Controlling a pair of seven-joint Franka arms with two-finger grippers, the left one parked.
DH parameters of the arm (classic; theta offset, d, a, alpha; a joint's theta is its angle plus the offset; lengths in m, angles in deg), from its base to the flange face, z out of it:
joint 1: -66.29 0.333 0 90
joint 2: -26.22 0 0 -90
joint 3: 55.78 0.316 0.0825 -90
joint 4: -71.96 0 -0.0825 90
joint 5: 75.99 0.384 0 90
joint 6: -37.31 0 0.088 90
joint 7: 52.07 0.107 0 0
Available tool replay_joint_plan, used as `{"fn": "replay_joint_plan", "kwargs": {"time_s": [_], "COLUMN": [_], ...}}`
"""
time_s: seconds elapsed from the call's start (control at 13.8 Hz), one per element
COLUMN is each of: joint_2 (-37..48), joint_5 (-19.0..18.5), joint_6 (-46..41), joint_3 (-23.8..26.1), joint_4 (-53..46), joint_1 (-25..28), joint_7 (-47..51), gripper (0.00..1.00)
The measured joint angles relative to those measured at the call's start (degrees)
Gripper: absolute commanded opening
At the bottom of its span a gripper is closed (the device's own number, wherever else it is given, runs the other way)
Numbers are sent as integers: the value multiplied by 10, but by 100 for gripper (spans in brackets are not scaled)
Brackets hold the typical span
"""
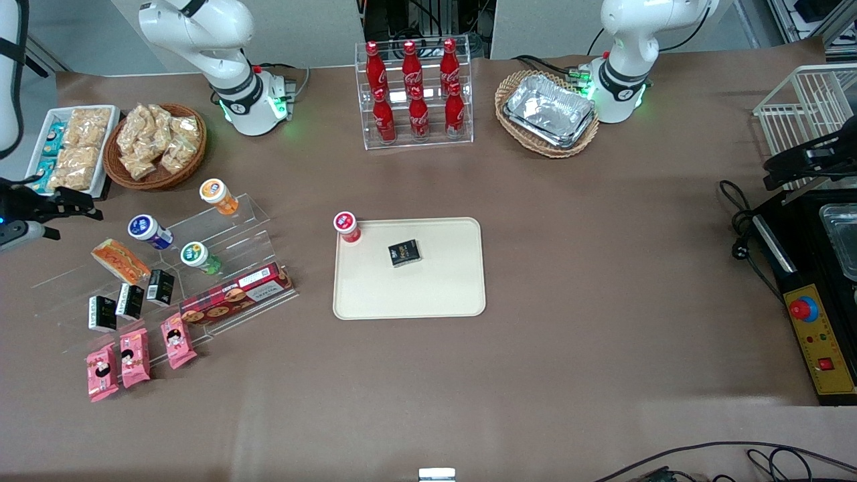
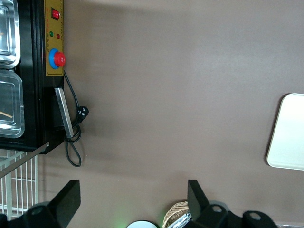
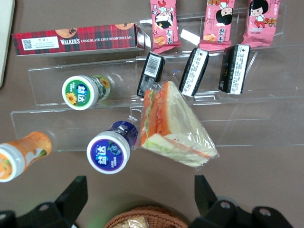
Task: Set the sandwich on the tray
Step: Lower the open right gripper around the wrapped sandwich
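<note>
While the sandwich (image 3: 171, 124) sits untouched on the acrylic shelf, the gripper (image 3: 137, 194) hovers above, fingers spread, probably lining up; next: drop, pinch, carry to tray (image 1: 428, 294).

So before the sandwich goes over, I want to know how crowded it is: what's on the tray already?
On the tray sit a red-capped bottle at one corner and a small black box; the sandwich is on the acrylic display, the gripper beside it. Nothing hides the tray.

The red tartan box (image 3: 78, 42) reads "WALKER'S CHOCOLATE CHIP SHORTBREAD".
</note>
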Motion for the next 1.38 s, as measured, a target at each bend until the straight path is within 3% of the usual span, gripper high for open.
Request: {"fn": "replay_joint_plan", "kwargs": {"time_s": [1.01,1.38], "joint_2": [-40,-58], "joint_5": [0,-1], "joint_6": [127,161], "joint_3": [-1,-2], "joint_4": [60,62], "joint_1": [-1,-4], "joint_7": [-70,-87], "gripper": [99,87]}}
